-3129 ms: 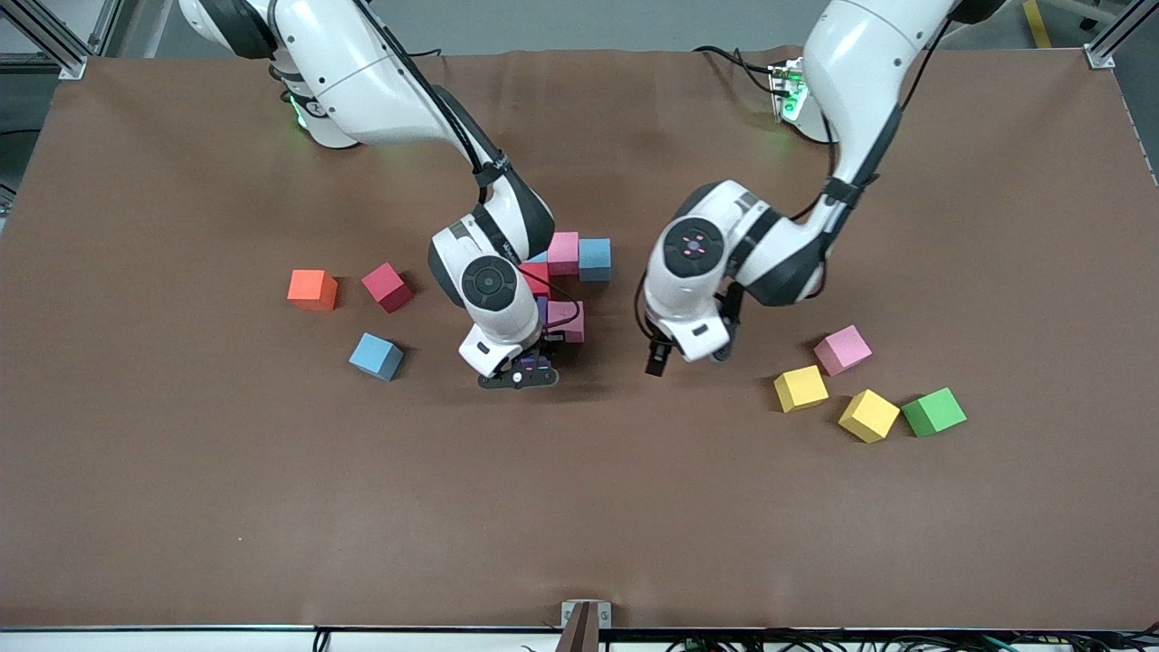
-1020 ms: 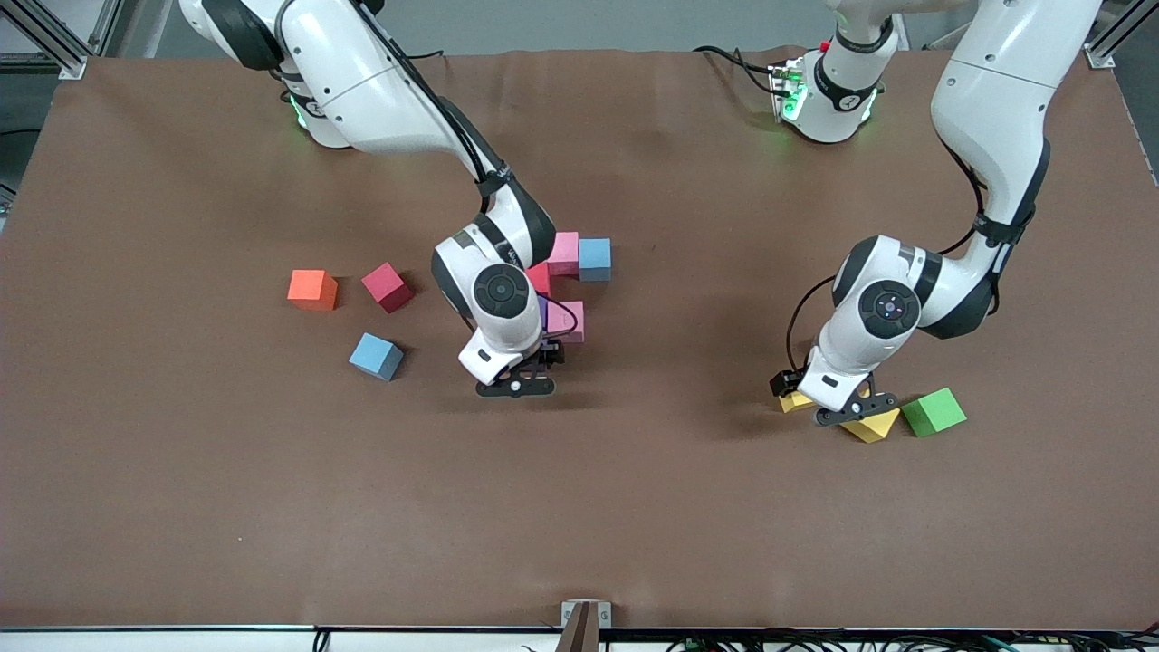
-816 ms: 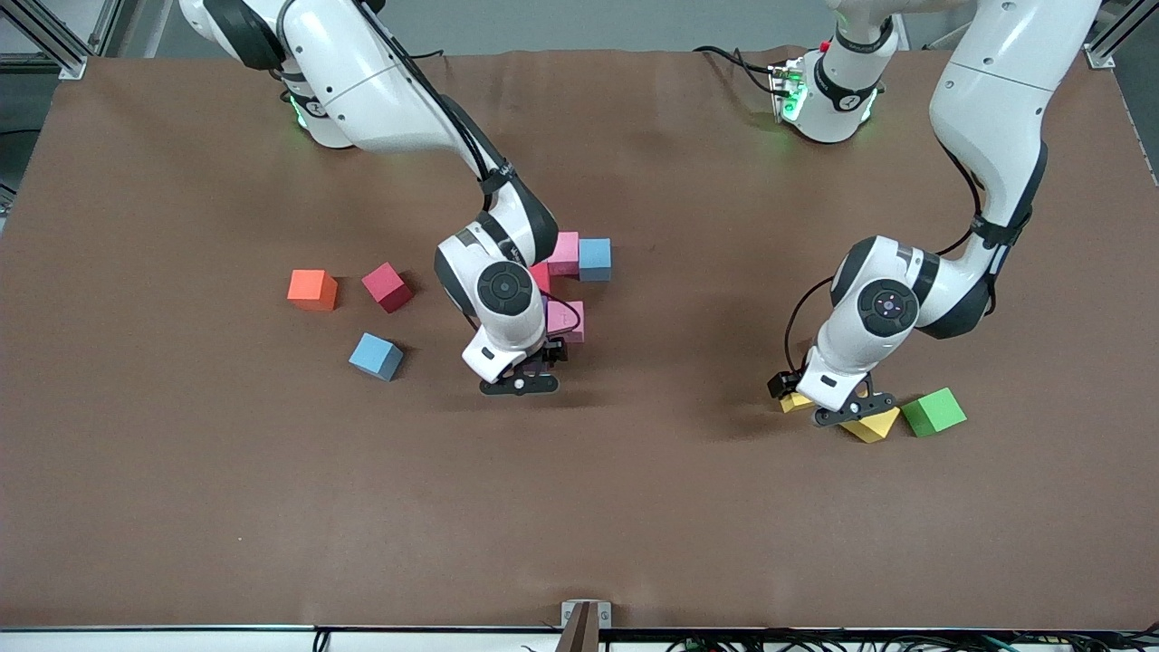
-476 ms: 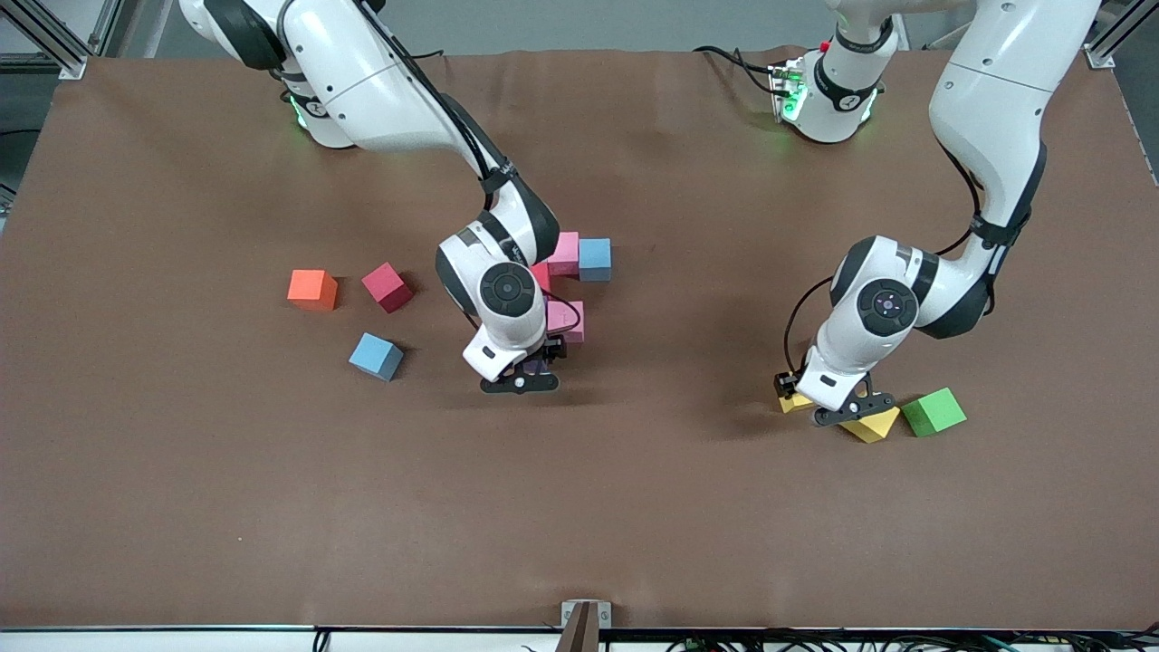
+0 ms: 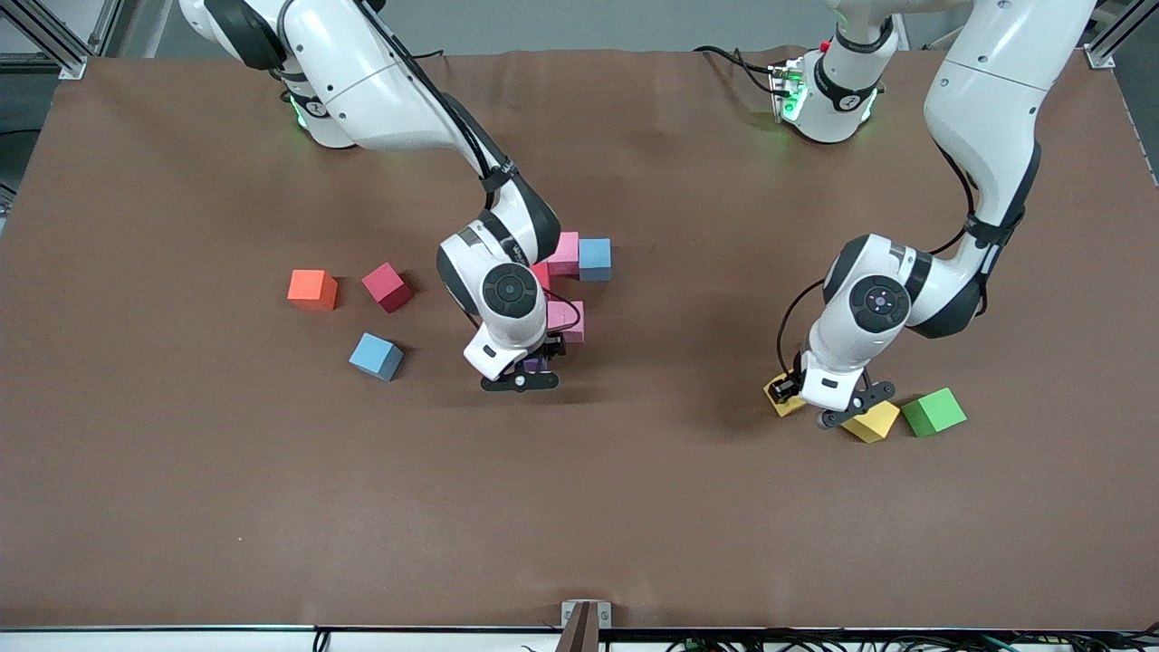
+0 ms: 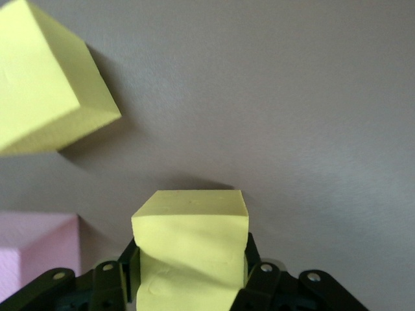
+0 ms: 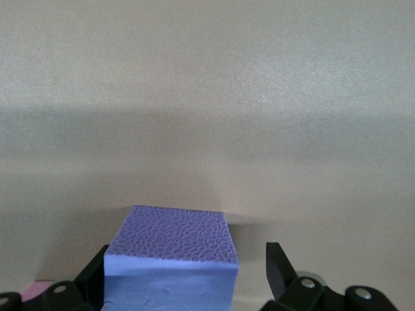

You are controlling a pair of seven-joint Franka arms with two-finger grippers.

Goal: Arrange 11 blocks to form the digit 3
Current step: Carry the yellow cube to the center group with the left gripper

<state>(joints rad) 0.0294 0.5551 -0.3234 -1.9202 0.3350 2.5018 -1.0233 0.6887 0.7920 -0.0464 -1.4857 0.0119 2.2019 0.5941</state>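
**Left end effector closes on a yellow block**

Since 1 second ago the left end effector [image 5: 838, 398] has shifted slightly toward the right arm's end of the table [image 5: 579, 507] and clamped a yellow block [image 6: 191, 243]; the left wrist view shows its fingers [image 6: 256, 272] pressed against both sides of that cube.

Nearest the front camera, a 2nd yellow block [image 5: 871, 422] and the green cube [image 5: 933, 412] lie on the table just beside this end effector. A pink block [image 6: 35, 249] shows at the edge of the left wrist view.

Farther back, the right end effector [image 5: 525, 373] stands low at mid-table with its fingers spread apart around a purple block [image 7: 172, 259], a gap showing on one side. A light blue block [image 5: 376, 356] lies toward the right arm's end.

Farther still come a pink block [image 5: 566, 320], a red block [image 5: 387, 287] and the orange cube [image 5: 312, 290]. Farthest sit a pink block [image 5: 564, 253] and a light blue block [image 5: 595, 259], touching.
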